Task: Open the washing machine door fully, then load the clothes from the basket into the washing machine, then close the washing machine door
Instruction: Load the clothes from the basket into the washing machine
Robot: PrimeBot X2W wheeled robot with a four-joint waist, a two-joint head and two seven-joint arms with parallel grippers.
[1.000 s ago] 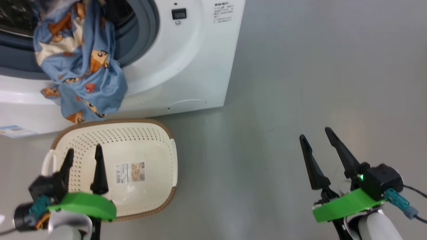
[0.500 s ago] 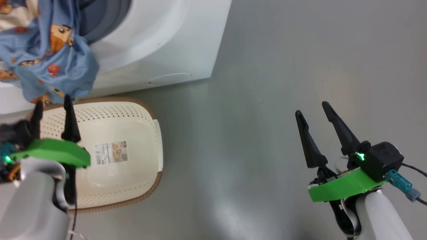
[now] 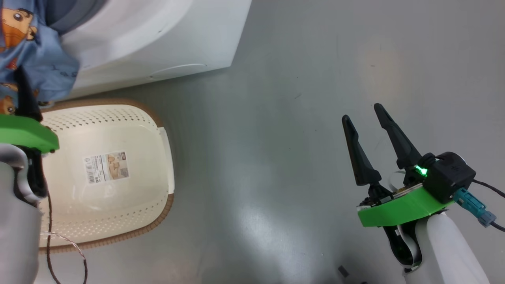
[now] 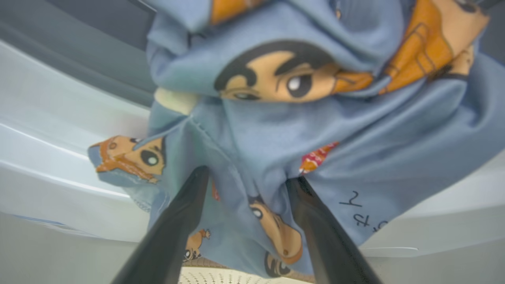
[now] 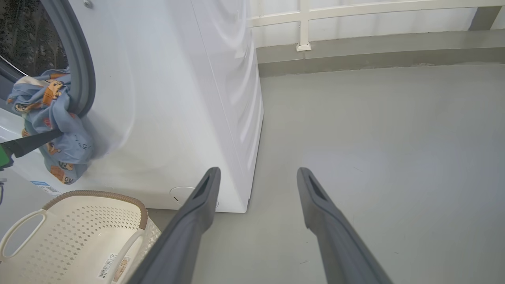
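Observation:
Light blue clothes (image 4: pixel 276 130) printed with orange cartoon figures hang out of the washing machine (image 5: pixel 177 98) opening, over its grey gasket (image 5: pixel 85 79). They droop down the white front above the basket (image 3: pixel 106 173), which holds nothing. My left gripper (image 4: pixel 248 177) is open, its fingertips pressed into the lower folds of the clothes (image 3: pixel 35 67), with a bulge of fabric between them. One left finger (image 3: pixel 24 98) rises at the head view's left edge. My right gripper (image 3: pixel 363 112) hangs open over bare floor, far right of the machine. The washing machine door is out of view.
The cream basket (image 5: pixel 79 228) stands on the grey floor right against the machine's front, below the round service flap (image 5: pixel 179 194). Open grey floor (image 3: pixel 296 138) stretches to the right. A low ledge and white railing (image 5: pixel 355 39) run along the back.
The head camera has shifted, sliding the machine and basket leftward in view. My left gripper moved from over the basket to the hanging clothes. The right gripper stayed open.

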